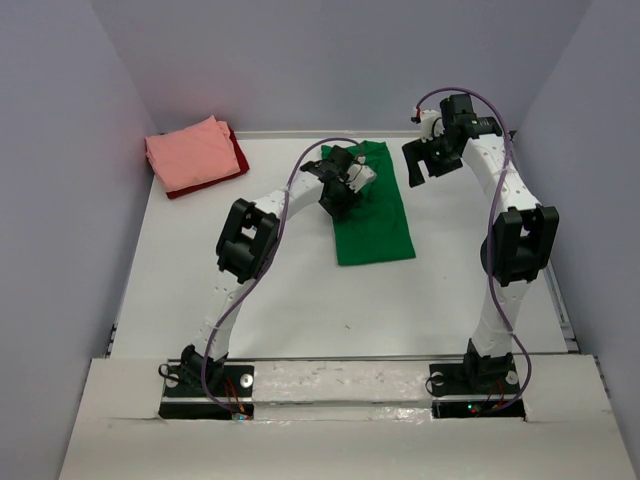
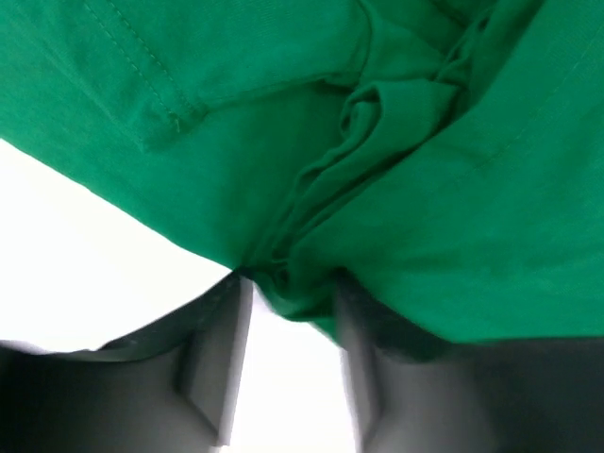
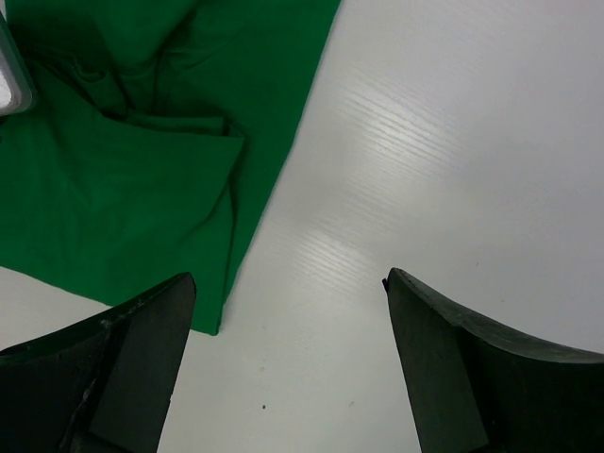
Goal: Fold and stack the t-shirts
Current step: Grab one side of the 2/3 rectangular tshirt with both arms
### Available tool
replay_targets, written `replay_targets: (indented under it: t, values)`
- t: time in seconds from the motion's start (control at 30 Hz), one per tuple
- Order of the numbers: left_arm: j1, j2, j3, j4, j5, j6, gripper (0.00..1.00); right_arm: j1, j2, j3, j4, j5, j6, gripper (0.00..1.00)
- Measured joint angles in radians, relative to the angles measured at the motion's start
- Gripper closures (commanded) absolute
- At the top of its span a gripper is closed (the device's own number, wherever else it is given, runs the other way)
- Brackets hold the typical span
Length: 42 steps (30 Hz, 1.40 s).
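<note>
Bases at near edge: left arm base (image 1: 205,382), right arm base (image 1: 472,380), both bolted at the front of the white table (image 1: 300,300).

Far left corner: pink tee (image 1: 193,155), folded, lying on top of the dark red tee (image 1: 238,152); only a red rim shows at its right and near sides.

Centre, towards the back: green tee (image 1: 378,228), folded into a long narrow strip, flat at the near end, rumpled at the far end.

Left gripper (image 2: 293,283) down on that rumpled far-left part. Jaws parted about halfway; a puckered ridge of green sits between the tips, table showing in the gap. Not clamped.

Right gripper (image 3: 289,278) above bare table just beside the tee's right edge. Jaws spread wide, nothing in them.
</note>
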Motion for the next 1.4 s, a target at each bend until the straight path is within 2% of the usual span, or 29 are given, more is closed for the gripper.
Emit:
replay_targets:
  t: [0.03,0.1,0.43,0.67,0.87,1.1,1.2,1.4]
  values:
    - [0.0,0.0,0.0,0.0,-0.006,-0.002,0.12,0.0,0.0,0.0,0.0,0.0,0.0,0.13]
    - [0.0,0.0,0.0,0.003,-0.011,-0.002,0.01,0.0,0.0,0.0,-0.001,0.0,-0.001,0.13]
    - [-0.006,0.0,0.006,0.004,-0.067,-0.007,0.01,0.0,0.0,0.0,-0.002,-0.001,-0.005,0.13]
    - [-0.014,-0.011,0.001,0.004,-0.177,-0.016,0.01,0.0,0.0,0.0,-0.006,-0.014,-0.011,0.12]
    - [0.002,-0.125,-0.043,-0.011,-0.233,-0.04,0.01,0.0,0.0,0.019,-0.034,-0.059,-0.036,0.12]
    - [0.02,-0.357,-0.082,0.002,-0.187,-0.045,0.01,0.0,-0.002,0.069,-0.078,-0.122,-0.099,0.12]
    - [0.02,-0.452,-0.134,0.015,-0.157,-0.036,0.01,0.0,-0.032,-0.007,-0.078,-0.157,-0.165,0.11]
    - [0.025,-0.523,-0.267,0.027,-0.069,-0.007,0.01,0.0,-0.198,-0.267,-0.1,-0.168,-0.312,0.1]
